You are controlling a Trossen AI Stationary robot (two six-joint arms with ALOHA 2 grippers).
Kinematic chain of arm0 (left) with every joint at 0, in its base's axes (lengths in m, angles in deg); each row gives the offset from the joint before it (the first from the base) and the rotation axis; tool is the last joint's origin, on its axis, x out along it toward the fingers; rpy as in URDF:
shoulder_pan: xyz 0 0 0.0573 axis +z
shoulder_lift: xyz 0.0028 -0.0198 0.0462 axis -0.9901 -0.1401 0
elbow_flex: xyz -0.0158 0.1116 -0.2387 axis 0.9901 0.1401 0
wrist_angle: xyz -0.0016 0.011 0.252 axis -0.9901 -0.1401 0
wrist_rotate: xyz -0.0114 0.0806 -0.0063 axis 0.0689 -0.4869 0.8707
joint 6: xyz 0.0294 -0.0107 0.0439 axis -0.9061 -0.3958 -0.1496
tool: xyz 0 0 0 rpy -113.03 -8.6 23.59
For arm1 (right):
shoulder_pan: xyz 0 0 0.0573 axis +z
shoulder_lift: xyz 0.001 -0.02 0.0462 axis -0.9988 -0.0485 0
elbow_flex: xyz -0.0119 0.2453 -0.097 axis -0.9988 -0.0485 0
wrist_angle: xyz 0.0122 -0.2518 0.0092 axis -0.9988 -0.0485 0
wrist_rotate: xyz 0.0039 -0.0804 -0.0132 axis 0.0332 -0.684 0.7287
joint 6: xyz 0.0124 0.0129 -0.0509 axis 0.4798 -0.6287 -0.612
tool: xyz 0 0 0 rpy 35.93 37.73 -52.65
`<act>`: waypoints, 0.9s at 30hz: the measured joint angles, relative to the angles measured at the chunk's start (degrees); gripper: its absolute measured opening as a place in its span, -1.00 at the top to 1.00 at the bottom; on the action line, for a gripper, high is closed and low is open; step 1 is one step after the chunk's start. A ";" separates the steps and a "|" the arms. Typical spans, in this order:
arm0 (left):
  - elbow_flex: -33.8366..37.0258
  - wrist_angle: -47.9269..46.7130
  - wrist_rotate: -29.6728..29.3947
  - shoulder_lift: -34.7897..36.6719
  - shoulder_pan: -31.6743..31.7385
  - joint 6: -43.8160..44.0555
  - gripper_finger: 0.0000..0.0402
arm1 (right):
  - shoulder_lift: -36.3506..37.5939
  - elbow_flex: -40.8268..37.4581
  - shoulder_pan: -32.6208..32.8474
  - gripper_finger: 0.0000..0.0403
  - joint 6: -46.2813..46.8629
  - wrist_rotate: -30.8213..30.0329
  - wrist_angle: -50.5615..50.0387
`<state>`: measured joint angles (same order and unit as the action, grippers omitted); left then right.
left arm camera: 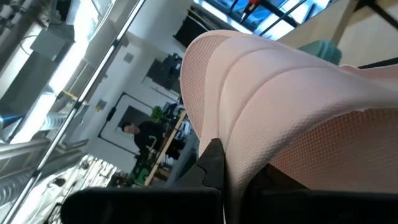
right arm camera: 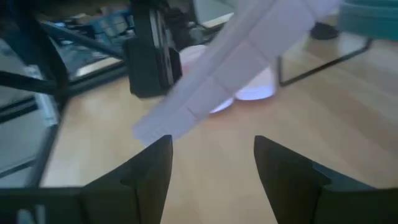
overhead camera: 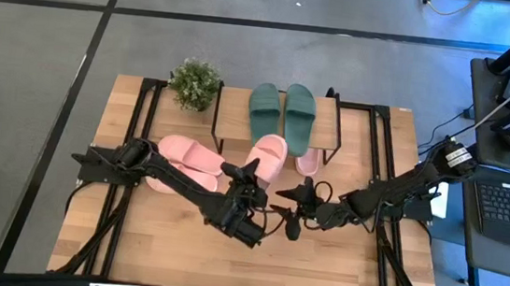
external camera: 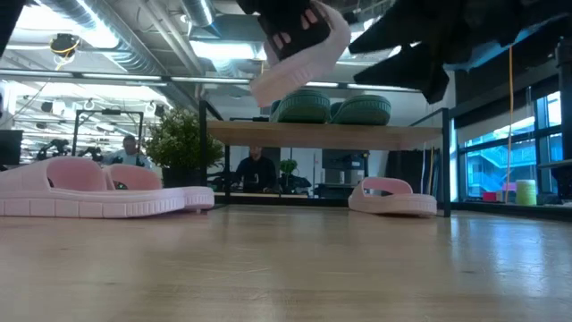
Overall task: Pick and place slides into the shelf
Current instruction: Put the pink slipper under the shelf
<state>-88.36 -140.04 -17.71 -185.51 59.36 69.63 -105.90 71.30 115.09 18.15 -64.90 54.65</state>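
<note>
My left gripper (overhead camera: 244, 181) is shut on a light pink slide (overhead camera: 270, 154), held high above the table; the slide also shows in the low view (external camera: 304, 54). My right gripper (right arm camera: 211, 168) is open and empty just right of it, near the table's middle (overhead camera: 292, 209). Two dark green slides (overhead camera: 282, 114) lie soles down on the shelf's wooden top (overhead camera: 234, 118). A pink pair (overhead camera: 188, 155) lies on the table at the left. One more pink slide (external camera: 393, 197) lies on the table under the shelf. My left gripper holds the pink slide by its end nearer the table's front (overhead camera: 254, 173), coming from the near left. One dark finger (left arm camera: 211, 163) lies against the slide's ribbed pink surface (left arm camera: 249, 143); the other shows at the slide's open edge. The slide is lifted clear and tilted (external camera: 290, 76).
A small potted plant (overhead camera: 195, 83) stands at the shelf's left end. The shelf's black legs (external camera: 444, 161) stand around the slide under it. The near half of the wooden table (overhead camera: 225, 262) is bare wood. People sit in the room behind (external camera: 257, 170).
</note>
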 joint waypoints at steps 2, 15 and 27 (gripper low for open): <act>0.00 0.11 -0.01 0.00 0.66 0.07 0.99 | -0.63 0.00 0.69 -0.12 -0.01 -4.43 0.20; 0.00 5.09 -0.04 0.00 1.67 -3.21 0.99 | -3.24 0.00 1.28 -0.12 13.52 -8.72 3.37; 0.00 8.69 -0.01 0.00 1.80 -6.04 0.99 | -3.86 0.00 1.26 -0.12 16.49 -7.28 7.31</act>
<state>-88.36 -131.35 -17.73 -185.51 61.16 63.60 -109.76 71.30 116.35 34.64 -72.18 61.96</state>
